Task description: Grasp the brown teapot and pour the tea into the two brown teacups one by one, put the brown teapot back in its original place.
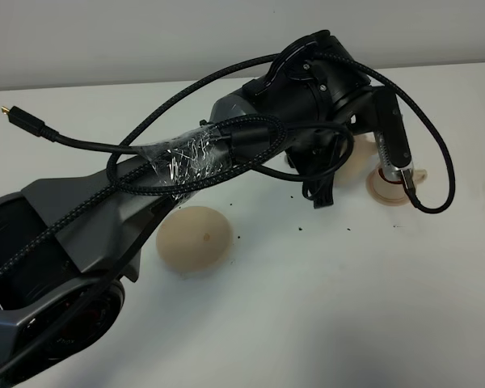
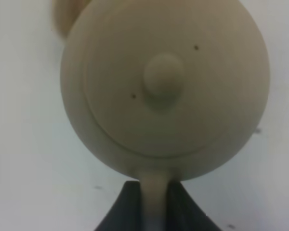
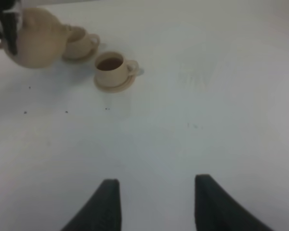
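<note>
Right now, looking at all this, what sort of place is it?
Probably a robotics lab bench: a plain white table, a robot arm with tape-wrapped cables, plus a brown teapot and teacups.

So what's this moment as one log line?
left gripper: shut on brown teapot handle | right gripper: open, empty | first teacup: tea inside | second teacup: beside teapot spout | large saucer: bare

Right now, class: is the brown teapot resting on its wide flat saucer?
No: the wide saucer lies bare, and the teapot is away from it, beside the far teacup.
</note>
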{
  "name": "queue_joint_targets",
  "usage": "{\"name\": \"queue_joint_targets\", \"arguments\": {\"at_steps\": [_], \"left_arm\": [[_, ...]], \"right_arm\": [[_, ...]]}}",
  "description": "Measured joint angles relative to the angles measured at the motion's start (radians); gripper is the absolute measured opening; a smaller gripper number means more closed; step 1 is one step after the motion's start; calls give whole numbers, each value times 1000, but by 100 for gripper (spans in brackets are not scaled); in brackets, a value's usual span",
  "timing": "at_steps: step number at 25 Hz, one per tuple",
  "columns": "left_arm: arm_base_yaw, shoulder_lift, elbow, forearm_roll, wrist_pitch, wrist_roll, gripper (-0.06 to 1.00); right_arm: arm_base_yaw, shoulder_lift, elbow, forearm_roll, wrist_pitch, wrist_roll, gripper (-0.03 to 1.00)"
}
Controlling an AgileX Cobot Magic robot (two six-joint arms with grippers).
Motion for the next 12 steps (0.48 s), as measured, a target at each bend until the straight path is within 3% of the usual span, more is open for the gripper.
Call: {"name": "queue_joint_targets", "arguments": {"at_steps": [5, 12], "left_arm": [[0, 0, 0, -85, 89, -2, 16], [44, 0, 0, -236, 93, -17, 16]], "right_arm": [[0, 0, 0, 0, 0, 0, 39], [0, 0, 0, 0, 0, 0, 39]]}}
